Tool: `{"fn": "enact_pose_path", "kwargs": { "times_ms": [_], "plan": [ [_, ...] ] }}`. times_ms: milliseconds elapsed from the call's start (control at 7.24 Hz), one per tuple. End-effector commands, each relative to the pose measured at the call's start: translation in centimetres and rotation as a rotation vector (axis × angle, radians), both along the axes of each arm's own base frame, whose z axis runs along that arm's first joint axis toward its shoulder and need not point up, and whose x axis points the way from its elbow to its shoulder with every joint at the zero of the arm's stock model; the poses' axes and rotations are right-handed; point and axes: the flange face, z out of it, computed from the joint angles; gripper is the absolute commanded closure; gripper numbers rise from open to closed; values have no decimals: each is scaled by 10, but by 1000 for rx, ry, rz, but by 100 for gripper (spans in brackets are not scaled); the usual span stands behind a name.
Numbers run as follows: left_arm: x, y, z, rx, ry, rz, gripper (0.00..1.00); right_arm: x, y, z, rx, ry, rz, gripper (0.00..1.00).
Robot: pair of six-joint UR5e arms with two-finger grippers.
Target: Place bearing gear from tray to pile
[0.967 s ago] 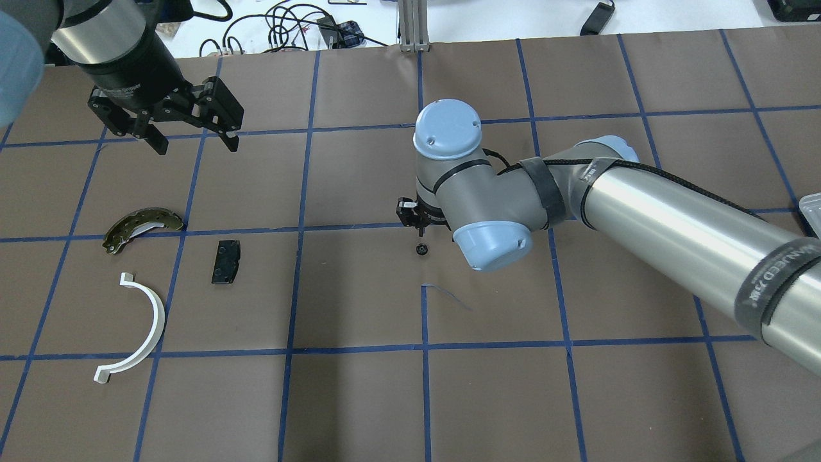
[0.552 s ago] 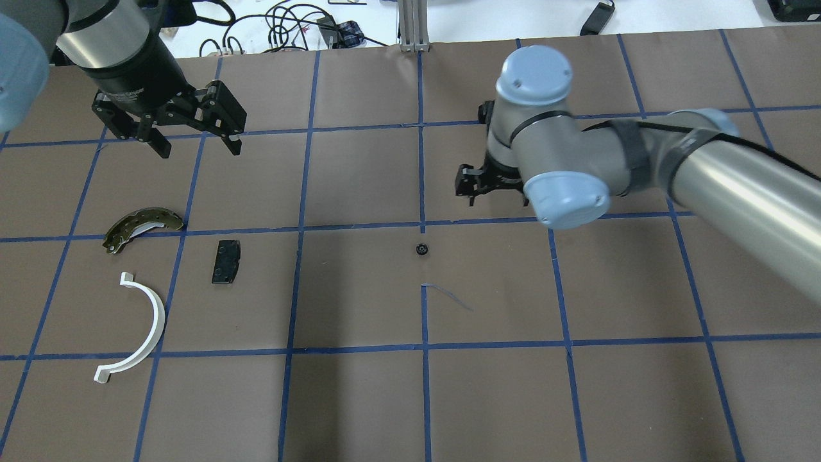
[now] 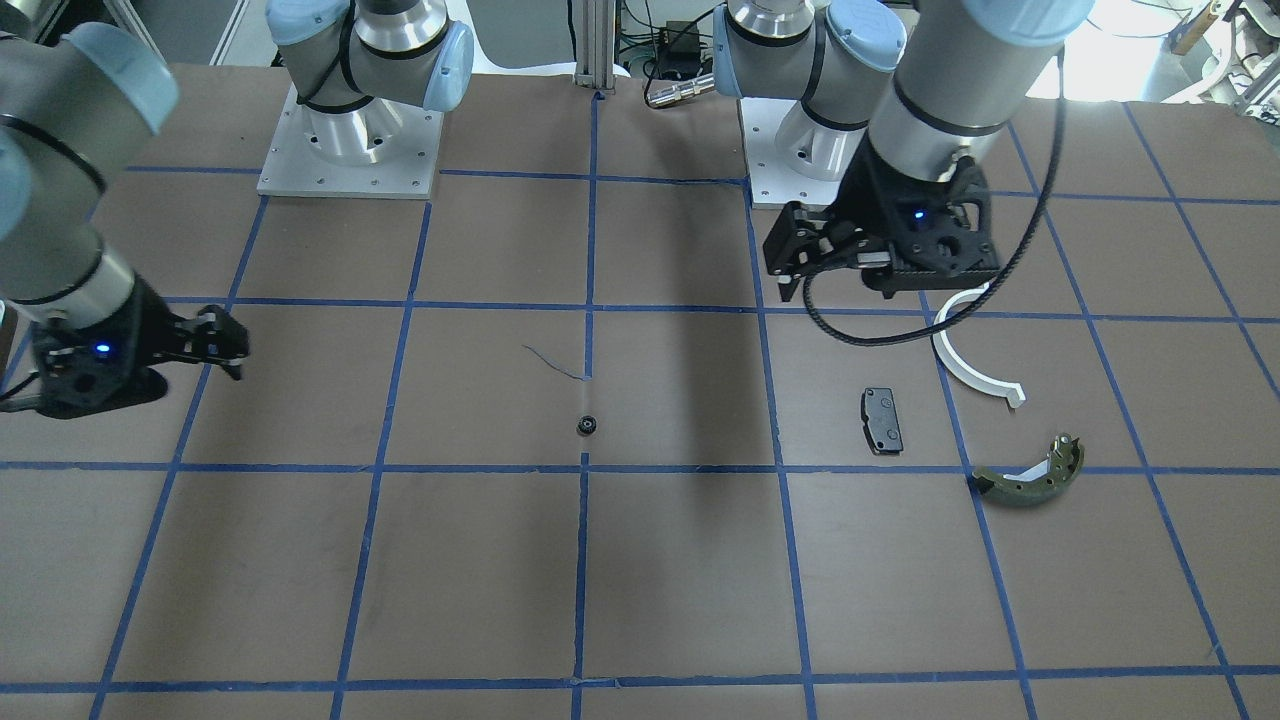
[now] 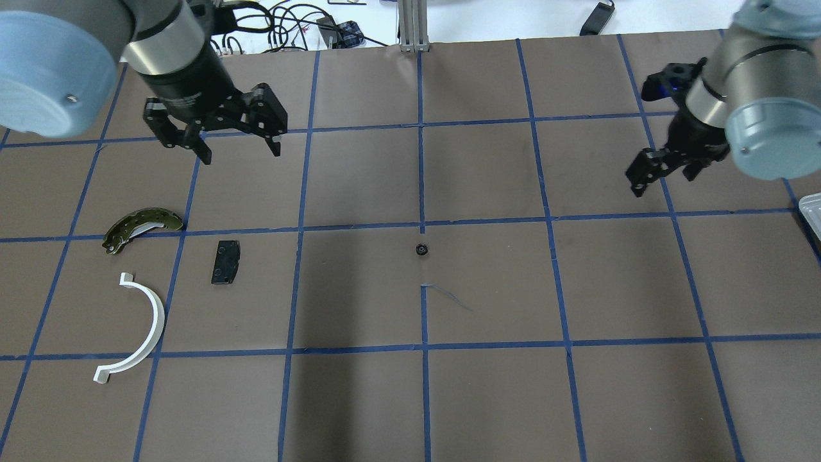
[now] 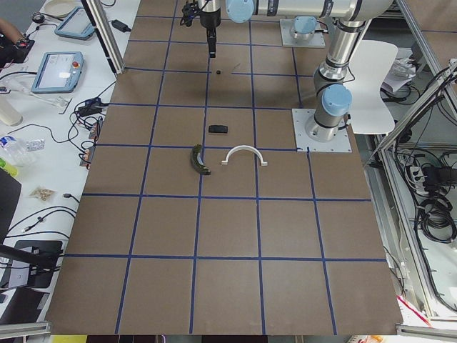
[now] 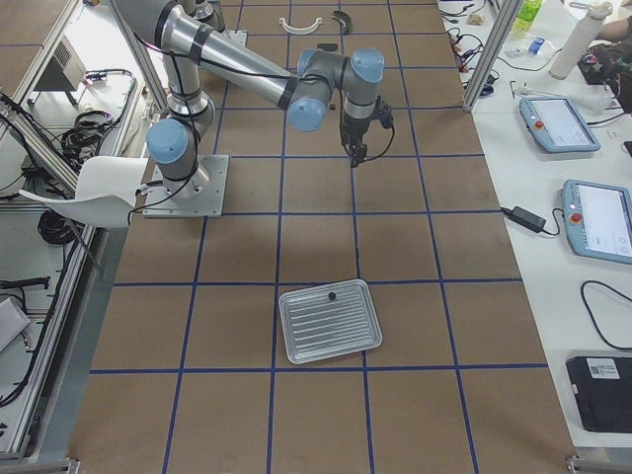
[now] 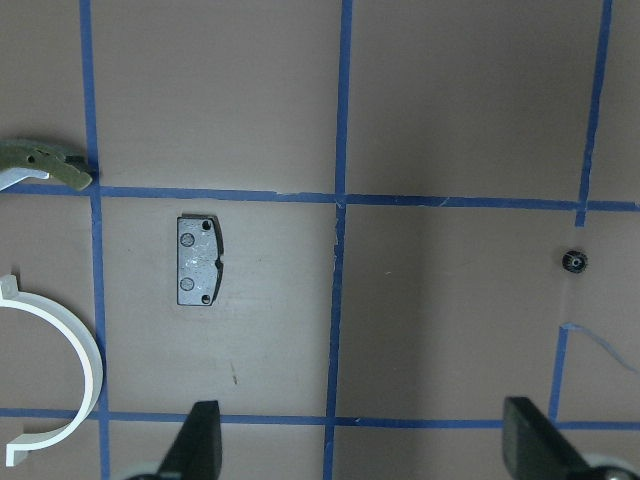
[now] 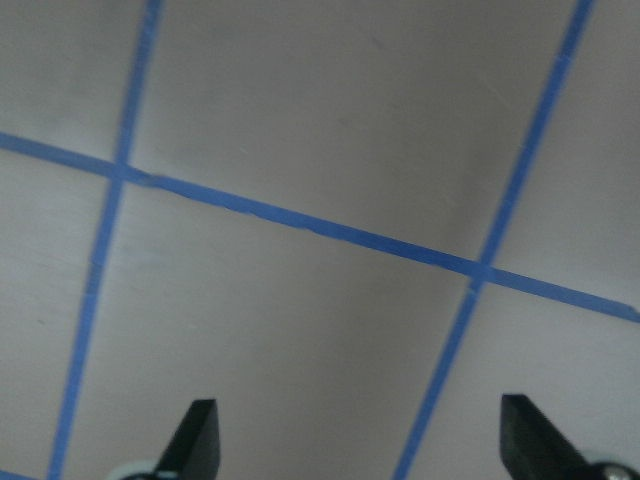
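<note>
The bearing gear (image 4: 420, 249) is a small black ring lying alone on the brown mat at the table's middle; it also shows in the front view (image 3: 587, 424) and the left wrist view (image 7: 574, 262). The pile lies to the left: a black pad (image 4: 226, 262), a white half-ring (image 4: 138, 327) and an olive brake shoe (image 4: 142, 226). My left gripper (image 4: 240, 153) is open and empty, hovering beyond the pad. My right gripper (image 4: 660, 173) is open and empty, far right of the gear. In the right wrist view its fingers (image 8: 200, 435) stand wide apart over bare mat.
A ribbed metal tray (image 6: 329, 326) sits on the right part of the table, with one small dark part (image 6: 333, 294) near its edge; its corner shows in the overhead view (image 4: 809, 208). A thin loose thread (image 4: 446, 295) lies near the gear. Blue tape lines grid the mat.
My right gripper left the gear on the mat and swung away to the far right. My left gripper moved right, toward the table's middle. The gear and pile have not moved.
</note>
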Motion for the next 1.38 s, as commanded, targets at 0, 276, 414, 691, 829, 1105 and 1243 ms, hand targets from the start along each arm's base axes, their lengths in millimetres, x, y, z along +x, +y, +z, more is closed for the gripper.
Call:
{"fn": "enact_pose_path", "kwargs": {
  "times_ms": [0, 276, 414, 691, 829, 1105, 1243],
  "plan": [
    [-99, -6, -59, 11, -6, 17, 0, -136, 28, -8, 12, -23, 132, 0],
    [-157, -4, -139, 67, -34, 21, 0, -232, 43, -28, 3, -28, 162, 0],
    [-180, 0, -177, 42, -25, -2, 0, -281, 49, -36, -3, -30, 184, 0],
    [-202, 15, -233, 37, -35, 19, 0, -341, 48, -90, 19, -73, 185, 0],
    [-202, 18, -248, 33, -35, 22, 0, -344, 42, -100, -30, -41, 270, 0],
    [-206, 13, -271, -42, 1, 52, 0, -349, 38, -108, -48, -14, 338, 10],
    [-207, 17, -275, -40, -6, 35, 0, -349, 37, -127, -44, -44, 326, 11]
  ]
}}
